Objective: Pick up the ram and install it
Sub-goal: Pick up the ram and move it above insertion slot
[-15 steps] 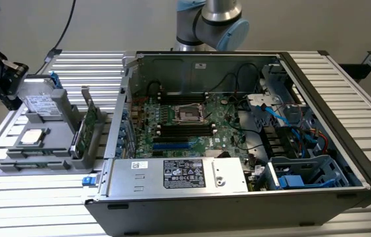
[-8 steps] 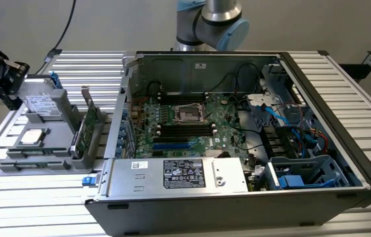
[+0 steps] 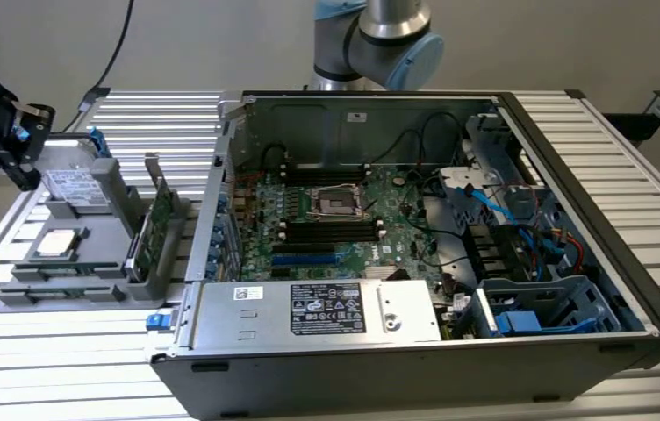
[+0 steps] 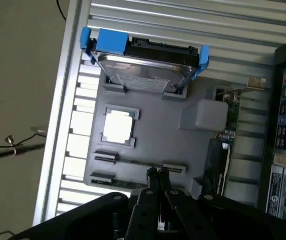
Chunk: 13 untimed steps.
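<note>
Light: bright, even, white — shadows soft-edged throughout.
Glare: processor [image 4: 118, 126] washed out to plain white; table slats [image 4: 80, 147] beside the tray gleam.
Shade: computer case [image 3: 354, 118] dimmer inside than the table — gripper [image 4: 157, 173] near-black.

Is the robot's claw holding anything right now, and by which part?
Nothing is held. The end effector is shut on empty air above the gray parts tray.
</note>
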Motion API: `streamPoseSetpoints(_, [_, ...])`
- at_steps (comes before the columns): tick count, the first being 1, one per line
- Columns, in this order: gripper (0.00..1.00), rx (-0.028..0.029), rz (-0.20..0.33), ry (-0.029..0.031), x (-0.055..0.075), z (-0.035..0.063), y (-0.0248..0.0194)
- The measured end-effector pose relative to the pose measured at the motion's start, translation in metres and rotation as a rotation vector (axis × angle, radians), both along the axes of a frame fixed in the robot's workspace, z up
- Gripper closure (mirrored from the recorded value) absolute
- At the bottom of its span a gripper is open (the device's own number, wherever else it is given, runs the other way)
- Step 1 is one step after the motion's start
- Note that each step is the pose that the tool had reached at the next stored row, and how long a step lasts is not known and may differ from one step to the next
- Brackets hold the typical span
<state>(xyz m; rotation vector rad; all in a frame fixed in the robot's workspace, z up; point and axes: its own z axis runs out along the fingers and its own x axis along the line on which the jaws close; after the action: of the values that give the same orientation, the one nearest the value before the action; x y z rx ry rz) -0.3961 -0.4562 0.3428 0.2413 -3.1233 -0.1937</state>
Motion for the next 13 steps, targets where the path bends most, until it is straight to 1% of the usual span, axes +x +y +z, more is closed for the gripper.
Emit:
streamPoseSetpoints(1, [0.90,0.0082,0.019,-0.0001,0.0000,-0.0003,0.0000])
streamPoseSetpoints(3, [0.90,0.0211,0.054,-0.0001,0.0000,-0.0009,0.0000])
streamPoseSetpoints(13, [0.90,0.0776,0.234,0.0005,0.0000,-0.0047,0.0000])
